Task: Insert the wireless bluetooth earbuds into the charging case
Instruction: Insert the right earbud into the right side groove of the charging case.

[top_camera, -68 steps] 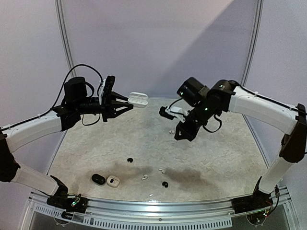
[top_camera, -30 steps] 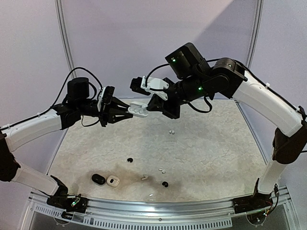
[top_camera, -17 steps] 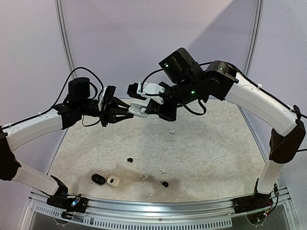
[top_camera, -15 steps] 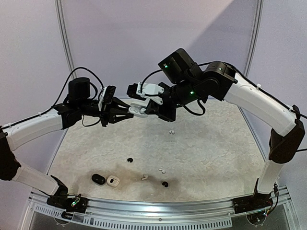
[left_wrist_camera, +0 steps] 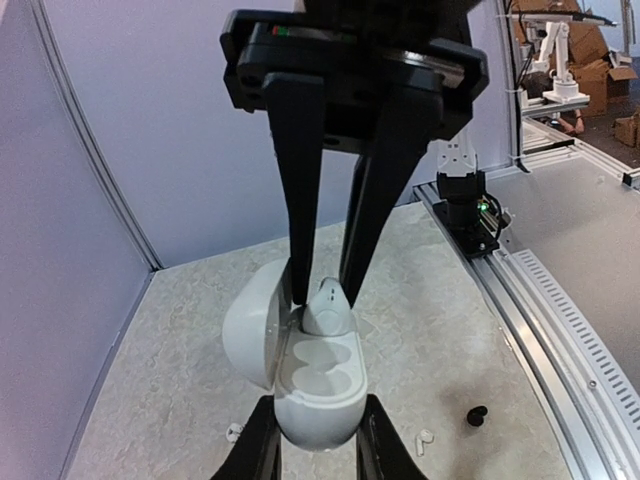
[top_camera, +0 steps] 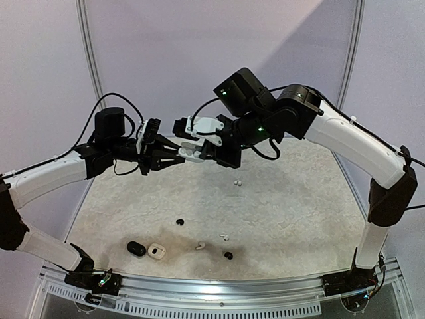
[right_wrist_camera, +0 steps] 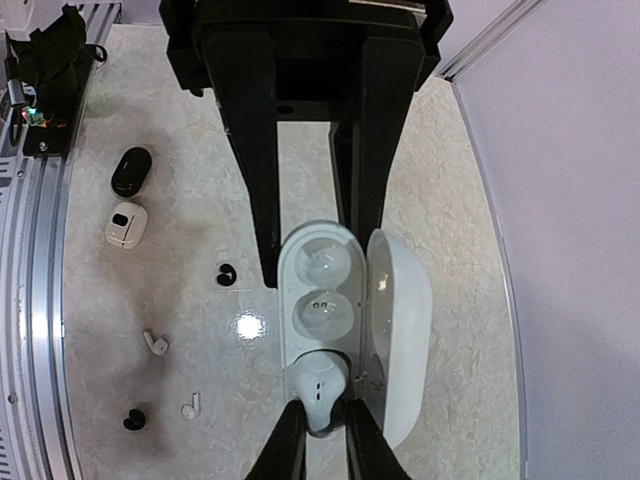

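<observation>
The right gripper (right_wrist_camera: 322,415) has its jaws drawn narrow on a white earbud (right_wrist_camera: 318,385), one finger on each side of it. Whether the pinch has begun to slacken I cannot tell. The bud sits against the end of the charging case (left_wrist_camera: 318,390) farthest from the left gripper (left_wrist_camera: 317,420). That gripper clamps the case's rounded body from both sides, with the lid swung open to one side. Both wells of the tray show bare in the right wrist view, so I judge the bud is at the rim and not yet seated.

A couple of seconds back the right gripper was high over the table, well to the right of the case. Over the last second it has crept left until its fingers met the open tray, while the left arm has kept the case nearly fixed in the air above the table, a little left of the middle. The pick is therefore done and the first insertion is in hand. The bud probably has to be guided over a well and pressed down before release, since a tilt here could drop it.

Below, near the front edge, lie a black case (top_camera: 136,248) and a small white case (top_camera: 156,251). Loose black earbuds (top_camera: 179,221) and loose white earbuds (top_camera: 224,236) are scattered to their right and farther back
</observation>
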Tool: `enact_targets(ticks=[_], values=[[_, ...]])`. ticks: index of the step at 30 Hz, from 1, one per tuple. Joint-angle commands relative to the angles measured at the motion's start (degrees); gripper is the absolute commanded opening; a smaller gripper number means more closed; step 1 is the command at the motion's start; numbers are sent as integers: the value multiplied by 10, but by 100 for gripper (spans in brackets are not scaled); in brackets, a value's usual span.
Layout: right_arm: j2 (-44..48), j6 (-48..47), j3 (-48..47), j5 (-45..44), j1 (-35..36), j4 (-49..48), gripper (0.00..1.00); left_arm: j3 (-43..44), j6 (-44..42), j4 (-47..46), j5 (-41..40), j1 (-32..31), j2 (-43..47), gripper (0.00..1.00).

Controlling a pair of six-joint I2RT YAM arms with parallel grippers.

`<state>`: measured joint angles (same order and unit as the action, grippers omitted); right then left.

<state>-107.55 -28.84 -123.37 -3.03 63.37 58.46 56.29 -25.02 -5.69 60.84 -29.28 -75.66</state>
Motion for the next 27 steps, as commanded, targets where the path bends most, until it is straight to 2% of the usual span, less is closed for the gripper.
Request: enact_targets(ticks=[1,7,14,19,22,23,27], values=[[-18,0,-13,-18,2,13,17,-1,3,-18,11,-8,-1,0],[-14,11,-15,-24,2,4,23,-5,21,-21,7,-7,1,0],[14,37,-12,-27,2,-19,24,-23,138,-70,-26,2,-2,0],[54,58,3,-14,1,-65,28,-36,193,-95,-39,9,-4,0],[84,71,33,19,-7,-108,31,-39,218,-105,-49,15,-5,0],[99,88,45,56,-18,-133,33,-40,226,-108,-51,18,-6,0],[143,174,106,109,-75,-210,45,-42,259,-122,-67,28,-7,0]])
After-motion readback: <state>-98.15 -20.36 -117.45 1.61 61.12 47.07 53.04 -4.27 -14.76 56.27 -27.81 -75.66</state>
